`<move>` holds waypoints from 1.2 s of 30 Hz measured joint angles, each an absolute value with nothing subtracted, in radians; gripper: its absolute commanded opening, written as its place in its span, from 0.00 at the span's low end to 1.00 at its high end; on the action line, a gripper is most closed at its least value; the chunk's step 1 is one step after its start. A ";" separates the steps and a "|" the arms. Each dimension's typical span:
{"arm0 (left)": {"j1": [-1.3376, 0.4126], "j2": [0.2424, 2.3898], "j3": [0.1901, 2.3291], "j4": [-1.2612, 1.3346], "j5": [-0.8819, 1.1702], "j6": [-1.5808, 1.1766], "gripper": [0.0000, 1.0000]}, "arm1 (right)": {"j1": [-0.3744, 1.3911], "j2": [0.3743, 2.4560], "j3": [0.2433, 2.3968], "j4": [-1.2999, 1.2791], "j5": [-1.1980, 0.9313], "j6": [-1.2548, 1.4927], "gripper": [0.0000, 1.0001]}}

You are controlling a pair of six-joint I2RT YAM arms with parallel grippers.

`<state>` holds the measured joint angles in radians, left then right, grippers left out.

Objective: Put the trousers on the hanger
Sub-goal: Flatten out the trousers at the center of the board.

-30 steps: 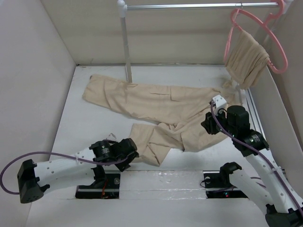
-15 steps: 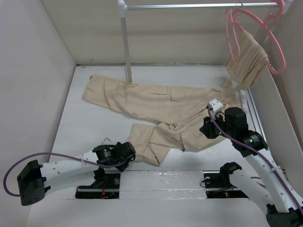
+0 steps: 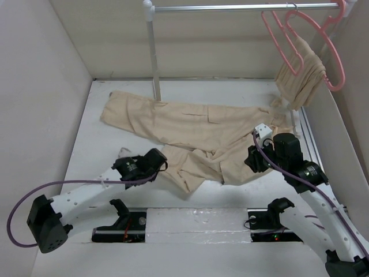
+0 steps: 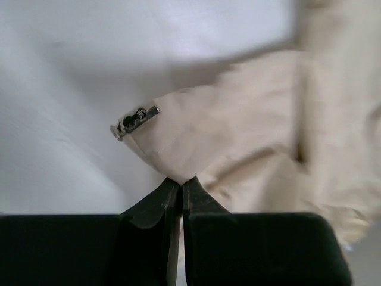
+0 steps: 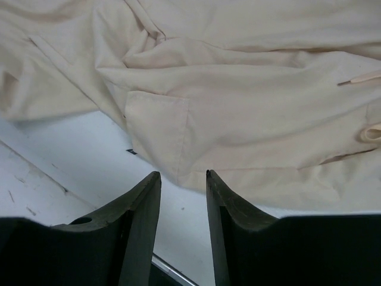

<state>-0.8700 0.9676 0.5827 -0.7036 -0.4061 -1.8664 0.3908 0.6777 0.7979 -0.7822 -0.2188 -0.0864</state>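
The trousers [image 3: 196, 130] lie spread across the white table, pale beige, with one leg folded toward the near edge. My left gripper [image 3: 157, 157] sits at the near-left corner of that folded leg. In the left wrist view it [image 4: 180, 180] is shut, pinching a corner of the trousers [image 4: 238, 131] beside a small metal pull [image 4: 134, 120]. My right gripper [image 3: 252, 158] hovers open at the right edge of the trousers. In the right wrist view it [image 5: 183, 176] has bare table between its fingers and a patch pocket [image 5: 156, 128] just ahead. The hanger [image 3: 277, 39], thin and pink, dangles from the rail at the back right.
A twin pink hanger [image 3: 336, 69] carries a bunched beige garment [image 3: 300, 72] on the same rail [image 3: 230, 7]. The rail's upright post [image 3: 154, 57] stands at the back, just behind the trousers. Walls close in on the left, back and right.
My left arm has moved away from the near edge to the leg's corner and its jaws have closed on the cloth. The free pink hanger has swung left. The right arm has barely shifted.
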 measured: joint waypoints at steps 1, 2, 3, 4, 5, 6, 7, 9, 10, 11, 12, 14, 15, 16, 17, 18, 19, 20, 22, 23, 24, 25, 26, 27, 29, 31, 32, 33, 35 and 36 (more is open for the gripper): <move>-0.869 0.967 0.678 -0.760 -0.443 -1.851 0.00 | 0.391 0.681 0.798 -0.784 -0.210 -0.084 0.48; -0.869 0.964 0.765 -0.795 -0.479 -1.840 0.00 | 0.391 0.685 0.798 -0.786 -0.199 -0.078 0.50; -0.867 0.956 0.870 -0.836 -0.522 -1.827 0.00 | 0.392 0.689 0.798 -0.788 -0.190 -0.073 0.52; -0.863 0.944 0.942 -0.863 -0.554 -1.810 0.00 | 0.392 0.692 0.798 -0.788 -0.181 -0.068 0.57; -0.855 0.924 1.007 -0.892 -0.582 -1.782 0.00 | 0.392 0.694 0.798 -0.790 -0.164 -0.058 0.62; -0.844 0.897 1.053 -0.912 -0.607 -1.758 0.00 | 0.392 0.703 0.797 -0.791 -0.158 -0.054 0.62; -0.826 0.864 1.080 -0.932 -0.620 -1.737 0.00 | 0.392 0.706 0.797 -0.794 -0.146 -0.048 0.67; -0.805 0.802 1.094 -0.976 -0.645 -1.709 0.00 | 0.393 0.707 0.797 -0.800 -0.120 -0.029 0.70; -0.800 0.773 1.094 -1.007 -0.657 -1.699 0.00 | 0.393 0.708 0.797 -0.802 -0.107 -0.018 0.71; -0.798 0.749 1.097 -1.036 -0.669 -1.688 0.00 | 0.393 0.710 0.797 -0.802 -0.097 -0.008 0.71; -0.796 0.739 1.108 -1.065 -0.683 -1.669 0.00 | 0.393 0.714 0.797 -0.802 -0.090 0.001 0.71; -0.784 0.767 1.171 -1.119 -0.723 -1.617 0.00 | 0.392 0.728 0.797 -0.800 -0.086 0.015 0.71; -0.770 0.801 1.232 -1.139 -0.741 -1.585 0.00 | 0.390 0.737 0.797 -0.799 -0.085 0.021 0.71; -0.753 0.841 1.301 -1.147 -0.764 -1.543 0.00 | 0.385 0.749 0.797 -0.799 -0.086 0.025 0.71; -0.720 0.894 1.388 -1.142 -0.790 -1.484 0.00 | 0.380 0.761 0.797 -0.799 -0.086 0.029 0.71; -0.680 0.933 1.453 -1.137 -0.815 -1.438 0.00 | 0.375 0.771 0.797 -0.799 -0.086 0.032 0.71; -0.629 0.968 1.517 -1.126 -0.836 -1.382 0.00 | 0.367 0.778 0.797 -0.799 -0.086 0.035 0.71; -0.578 0.993 1.559 -1.110 -0.857 -1.328 0.00 | 0.360 0.780 0.797 -0.799 -0.085 0.036 0.71; -0.466 1.020 1.576 -1.074 -0.883 -1.223 0.00 | 0.346 0.773 0.797 -0.799 -0.082 0.039 0.71; -0.413 1.022 1.565 -1.052 -0.883 -1.153 0.00 | 0.342 0.766 0.797 -0.799 -0.079 0.040 0.71; -0.361 1.019 1.552 -1.031 -0.876 -1.091 0.00 | 0.340 0.760 0.797 -0.799 -0.077 0.042 0.71; -0.311 1.015 1.537 -1.009 -0.863 -1.037 0.00 | 0.337 0.756 0.797 -0.799 -0.077 0.042 0.71; -0.273 1.008 1.523 -0.989 -0.852 -0.995 0.00 | 0.334 0.753 0.797 -0.799 -0.077 0.043 0.71; -0.249 0.997 1.500 -0.963 -0.849 -0.965 0.00 | 0.333 0.752 0.797 -0.798 -0.077 0.043 0.71; -0.227 0.953 1.412 -0.891 -0.834 -0.907 0.00 | 0.331 0.751 0.797 -0.794 -0.076 0.043 0.71; -0.227 0.925 1.339 -0.846 -0.800 -0.858 0.00 | 0.324 0.752 0.797 -0.790 -0.076 0.043 0.71; -0.227 0.941 1.336 -0.842 -0.773 -0.841 0.00 | 0.320 0.755 0.797 -0.788 -0.075 0.042 0.71; -0.227 0.962 1.357 -0.834 -0.751 -0.826 0.00 | 0.316 0.760 0.797 -0.784 -0.075 0.042 0.71; -0.227 1.028 1.452 -0.817 -0.704 -0.800 0.00 | 0.305 0.773 0.797 -0.774 -0.075 0.042 0.71; -0.227 1.072 1.519 -0.802 -0.684 -0.788 0.00 | 0.299 0.781 0.797 -0.770 -0.075 0.042 0.71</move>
<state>-0.2268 1.0718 1.5188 -0.8024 -0.6838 -0.7883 0.2985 0.7811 0.7975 -0.7700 -0.0753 0.0418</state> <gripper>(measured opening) 0.003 0.710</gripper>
